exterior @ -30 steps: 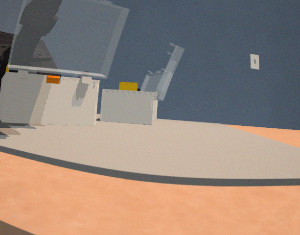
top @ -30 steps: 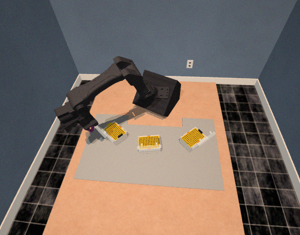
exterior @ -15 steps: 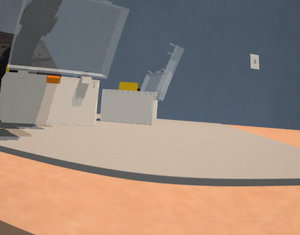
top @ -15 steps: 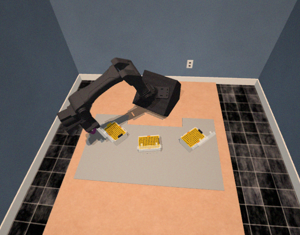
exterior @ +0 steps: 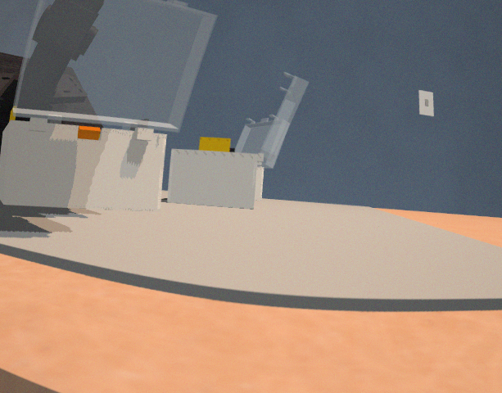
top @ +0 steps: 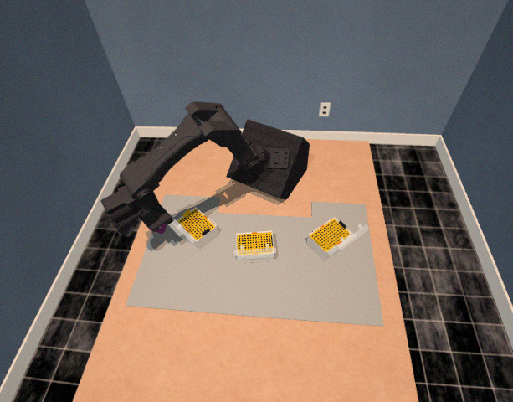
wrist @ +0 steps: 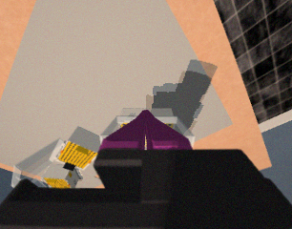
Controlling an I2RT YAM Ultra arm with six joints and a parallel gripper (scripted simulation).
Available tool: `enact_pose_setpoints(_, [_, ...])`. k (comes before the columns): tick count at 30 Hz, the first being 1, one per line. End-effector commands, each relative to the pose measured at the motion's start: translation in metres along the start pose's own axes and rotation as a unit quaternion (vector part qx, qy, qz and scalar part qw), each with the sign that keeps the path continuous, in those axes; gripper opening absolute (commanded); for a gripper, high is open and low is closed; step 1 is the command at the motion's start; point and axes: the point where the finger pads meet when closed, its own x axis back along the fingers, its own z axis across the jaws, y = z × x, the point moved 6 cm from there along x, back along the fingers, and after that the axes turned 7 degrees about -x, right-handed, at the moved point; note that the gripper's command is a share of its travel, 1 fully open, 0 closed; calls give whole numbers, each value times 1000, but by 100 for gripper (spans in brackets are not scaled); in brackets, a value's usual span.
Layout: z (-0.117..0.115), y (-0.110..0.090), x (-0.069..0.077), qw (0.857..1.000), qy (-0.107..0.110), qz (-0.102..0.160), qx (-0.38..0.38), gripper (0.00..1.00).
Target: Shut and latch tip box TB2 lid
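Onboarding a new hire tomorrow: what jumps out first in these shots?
Three white tip boxes with yellow perforated inserts sit in a row on the grey bench mat: one on the left, one in the middle, one on the right, all with lids open. The dark six-joint arm arcs from its base to the left box, its shut, empty gripper with purple fingers at that box's clear lid.

Lab bench, tip boxes [top: 254, 244], mat [top: 256, 290]
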Motion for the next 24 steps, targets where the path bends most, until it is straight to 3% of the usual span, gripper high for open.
enact_pose_setpoints(1, [0,5,1,1000,-4,-17,1,0])
enact_pose_setpoints(24, [-1,2,-2,1000,-4,-17,1,0])
